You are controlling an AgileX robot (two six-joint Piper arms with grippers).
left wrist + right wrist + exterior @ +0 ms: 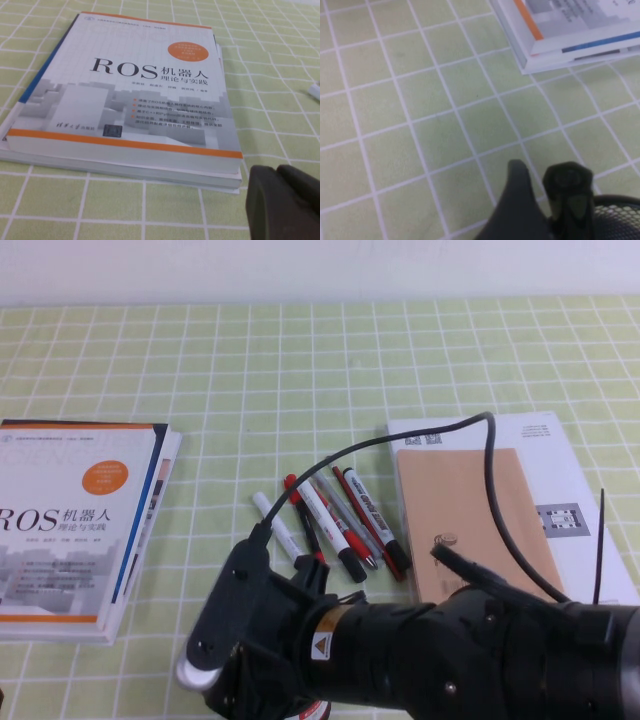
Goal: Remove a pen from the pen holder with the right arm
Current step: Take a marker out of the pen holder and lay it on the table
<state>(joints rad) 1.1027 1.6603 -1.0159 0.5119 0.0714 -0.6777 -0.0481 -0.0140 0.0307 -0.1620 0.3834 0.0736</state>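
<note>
A table (300, 370) covered in a green-and-white checked cloth carries a small stack of books (75, 530) on its left, topped by a ROS robotics textbook. Several pens (335, 530) lie loose, side by side, near the centre. On the right rests a white booklet (560, 455) with a brown pad (465, 520) lying flat on it.

Glossy paper book cover (150, 100), matt checked tablecloth (300, 360), smooth plastic pens (335, 525), black mesh pen holder (620, 220).

You have a ROS textbook (75, 525) lying flat on the green checked tablecloth (300, 370) at the left. At the right, a flat tan booklet (450, 500) rests on a white printed sheet (560, 445).
</note>
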